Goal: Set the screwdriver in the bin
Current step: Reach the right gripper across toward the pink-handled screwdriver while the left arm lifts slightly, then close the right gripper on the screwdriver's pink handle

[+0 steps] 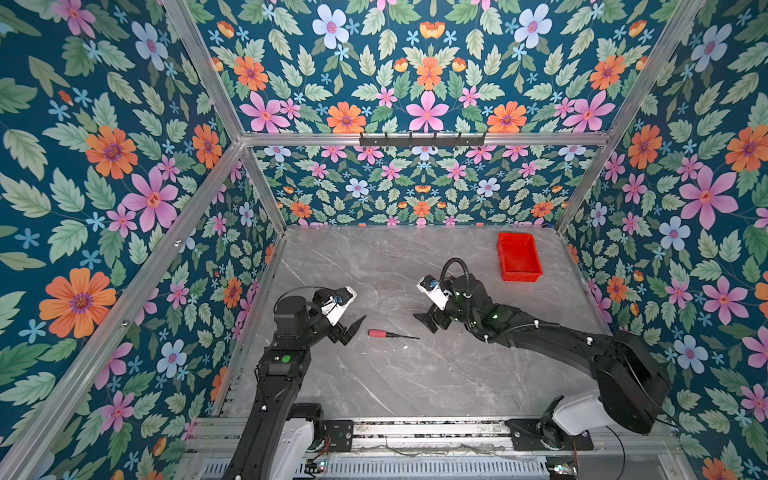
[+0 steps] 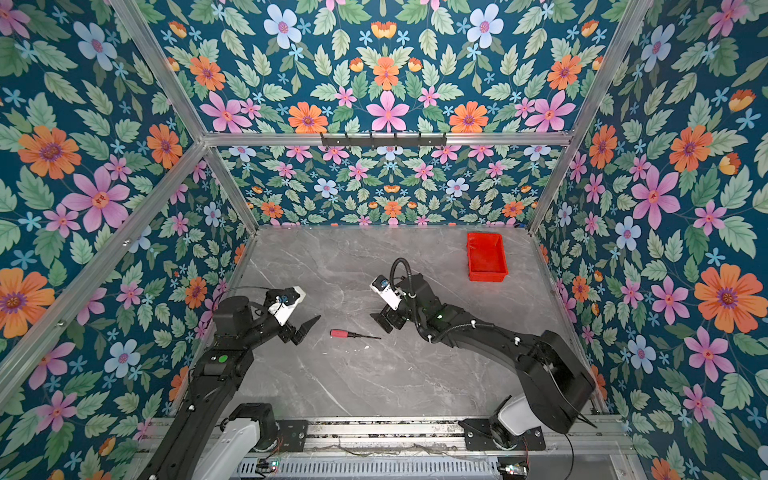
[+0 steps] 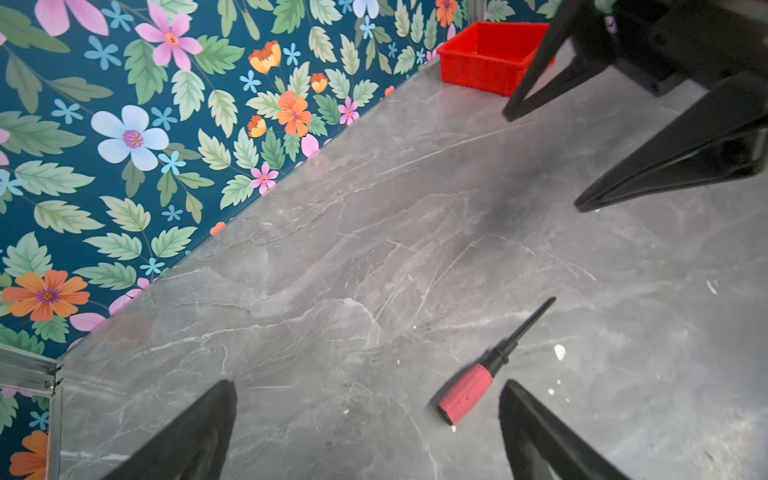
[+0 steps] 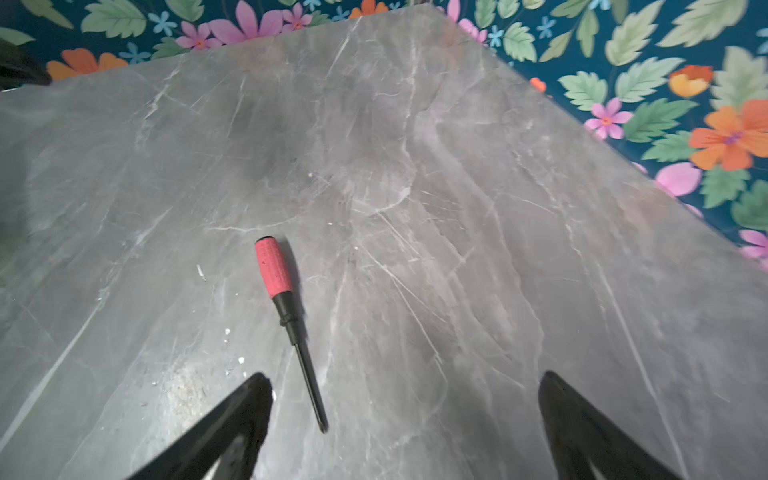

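One red-handled screwdriver lies flat on the grey marble table, between two black grippers and touching neither. Its handle points toward the left gripper and its shaft tip toward the right gripper. Both grippers have their fingers spread wide and hold nothing. One red bin stands empty near the table's far right corner, well apart from the screwdriver.
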`<state>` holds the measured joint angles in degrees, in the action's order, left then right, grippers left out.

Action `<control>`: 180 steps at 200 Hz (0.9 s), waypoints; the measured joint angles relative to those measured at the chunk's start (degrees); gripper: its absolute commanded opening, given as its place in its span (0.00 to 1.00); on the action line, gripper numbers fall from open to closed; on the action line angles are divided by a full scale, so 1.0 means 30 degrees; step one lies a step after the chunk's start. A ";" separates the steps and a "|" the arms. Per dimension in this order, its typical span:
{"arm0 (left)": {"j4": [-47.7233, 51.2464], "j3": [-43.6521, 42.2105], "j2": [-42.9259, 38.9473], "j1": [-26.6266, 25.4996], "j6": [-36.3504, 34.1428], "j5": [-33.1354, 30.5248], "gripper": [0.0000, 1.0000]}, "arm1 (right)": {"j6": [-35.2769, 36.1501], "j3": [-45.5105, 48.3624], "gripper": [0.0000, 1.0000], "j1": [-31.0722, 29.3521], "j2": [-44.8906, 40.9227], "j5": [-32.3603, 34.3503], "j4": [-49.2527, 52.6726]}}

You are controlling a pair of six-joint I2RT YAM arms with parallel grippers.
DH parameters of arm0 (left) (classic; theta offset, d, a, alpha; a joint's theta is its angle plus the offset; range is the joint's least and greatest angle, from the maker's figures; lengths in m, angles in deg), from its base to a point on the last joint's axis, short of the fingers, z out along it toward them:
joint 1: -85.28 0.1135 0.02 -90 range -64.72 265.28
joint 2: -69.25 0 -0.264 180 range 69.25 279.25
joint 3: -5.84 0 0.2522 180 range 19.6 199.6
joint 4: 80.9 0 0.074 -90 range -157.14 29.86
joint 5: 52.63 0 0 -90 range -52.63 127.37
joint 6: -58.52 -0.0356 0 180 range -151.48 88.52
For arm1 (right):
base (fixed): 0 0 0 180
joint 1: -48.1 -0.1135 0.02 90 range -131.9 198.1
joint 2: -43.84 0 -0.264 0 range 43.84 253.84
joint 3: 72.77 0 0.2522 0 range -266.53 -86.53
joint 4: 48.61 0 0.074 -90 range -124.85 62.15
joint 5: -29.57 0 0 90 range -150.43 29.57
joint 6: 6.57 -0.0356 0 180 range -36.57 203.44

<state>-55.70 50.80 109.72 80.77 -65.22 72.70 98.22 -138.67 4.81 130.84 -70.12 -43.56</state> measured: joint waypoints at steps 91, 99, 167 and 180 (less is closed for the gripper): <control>0.5734 0.0357 -0.1872 0.0007 -0.4291 0.0459 1.00 | 0.0699 -0.5523 0.99 -0.1996 0.7810 -0.2222 0.1137; 0.5996 0.0357 -0.2004 0.0007 -0.4364 0.0452 1.00 | 0.0685 -0.5799 0.99 -0.2018 0.8255 -0.2273 0.1217; 0.7213 0.0117 -0.2463 0.0007 -0.4954 0.0313 1.00 | 0.0699 -0.7854 0.74 -0.2208 1.0899 -0.2412 0.2237; 0.7220 0.0051 -0.2441 0.0007 -0.5027 0.0313 1.00 | 0.0692 -0.8240 0.63 -0.2208 1.1322 -0.2426 0.2477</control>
<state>-34.04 50.95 102.40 80.79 -80.30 73.64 100.30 -163.39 -1.82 164.81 -77.40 -36.13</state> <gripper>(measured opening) 0.996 0.714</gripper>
